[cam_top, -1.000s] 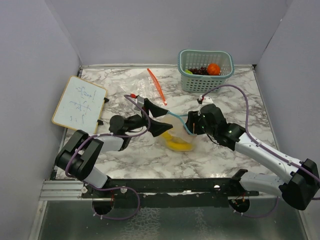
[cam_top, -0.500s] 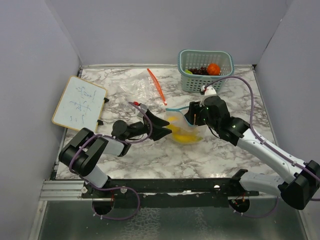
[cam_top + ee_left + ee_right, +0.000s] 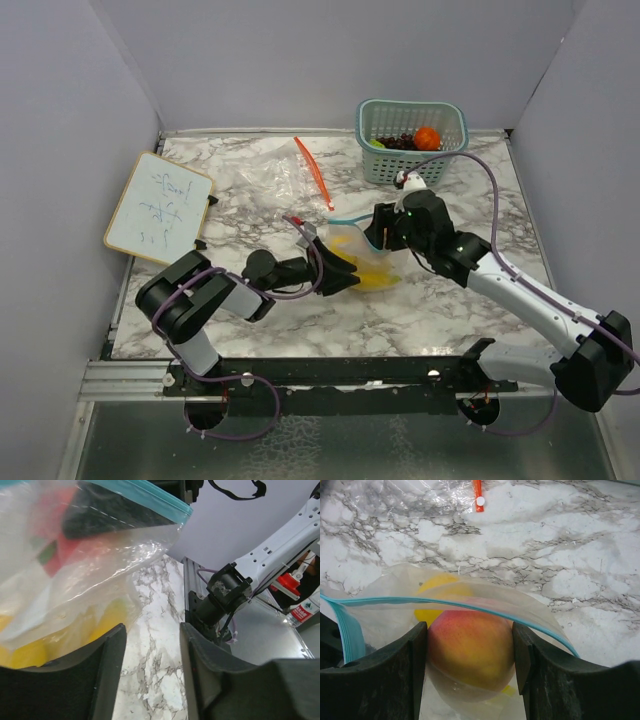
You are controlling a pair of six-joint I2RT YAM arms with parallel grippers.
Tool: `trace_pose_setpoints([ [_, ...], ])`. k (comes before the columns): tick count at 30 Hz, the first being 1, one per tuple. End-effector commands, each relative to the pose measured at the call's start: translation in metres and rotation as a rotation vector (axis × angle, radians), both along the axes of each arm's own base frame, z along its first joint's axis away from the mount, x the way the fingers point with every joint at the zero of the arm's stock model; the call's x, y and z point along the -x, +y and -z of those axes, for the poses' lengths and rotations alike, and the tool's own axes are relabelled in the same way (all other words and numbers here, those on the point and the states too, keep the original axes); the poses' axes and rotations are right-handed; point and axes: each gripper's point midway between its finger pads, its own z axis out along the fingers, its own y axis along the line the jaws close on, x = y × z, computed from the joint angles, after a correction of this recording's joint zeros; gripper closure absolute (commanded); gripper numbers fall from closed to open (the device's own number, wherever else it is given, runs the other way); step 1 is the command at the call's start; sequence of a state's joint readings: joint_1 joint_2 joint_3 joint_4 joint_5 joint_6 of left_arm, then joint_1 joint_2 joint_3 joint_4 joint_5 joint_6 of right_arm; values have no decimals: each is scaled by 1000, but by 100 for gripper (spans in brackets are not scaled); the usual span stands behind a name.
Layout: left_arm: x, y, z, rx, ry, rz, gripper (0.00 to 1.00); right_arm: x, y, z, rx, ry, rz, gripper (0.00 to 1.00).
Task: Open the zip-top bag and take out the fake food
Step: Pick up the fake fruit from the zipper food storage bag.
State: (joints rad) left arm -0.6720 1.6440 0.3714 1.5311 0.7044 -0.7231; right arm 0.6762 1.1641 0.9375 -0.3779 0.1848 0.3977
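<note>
So the zip-top bag (image 3: 362, 258) sits mid-worktop (image 3: 440, 300), and its teal zip rim gapes open on the side by the right tool (image 3: 469, 630). That tool is roughly half closed, with the peach (image 3: 470, 655) wedged between both pads right at the bag's mouth. I can't tell whether any film is caught between pad and fruit.

The left tool (image 3: 152, 630) is down at the bag's closed end. Its jaws are partly open with bare marble showing between them, so it has nothing in it that I can see. The film just lies against one finger.

Handling-wise, my guess is the peach is a light, hard, smooth plastic ball. It'll want to squirt out unless it's pinched across its widest part. The bag looks floppy and slick and will probably drag along with the fruit, so the bottom corner wants pinning.

A yellow fruit (image 3: 437, 592) sits deeper inside. The orange (image 3: 427, 137) is already in the basket (image 3: 412, 165) at the back.
</note>
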Motion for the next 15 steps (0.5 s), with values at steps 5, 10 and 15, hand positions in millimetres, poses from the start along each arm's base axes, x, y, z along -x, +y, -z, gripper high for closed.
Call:
trace_pose_setpoints([
  [5, -31, -27, 16, -12, 43, -117, 69, 6, 25, -5, -134, 2, -87, 66],
  [10, -47, -33, 43, -55, 105, -166, 79, 10, 24, -12, -146, -6, -97, 66],
  [15, -57, -31, 80, -122, 164, -217, 84, 12, 21, -23, -159, -31, -94, 67],
])
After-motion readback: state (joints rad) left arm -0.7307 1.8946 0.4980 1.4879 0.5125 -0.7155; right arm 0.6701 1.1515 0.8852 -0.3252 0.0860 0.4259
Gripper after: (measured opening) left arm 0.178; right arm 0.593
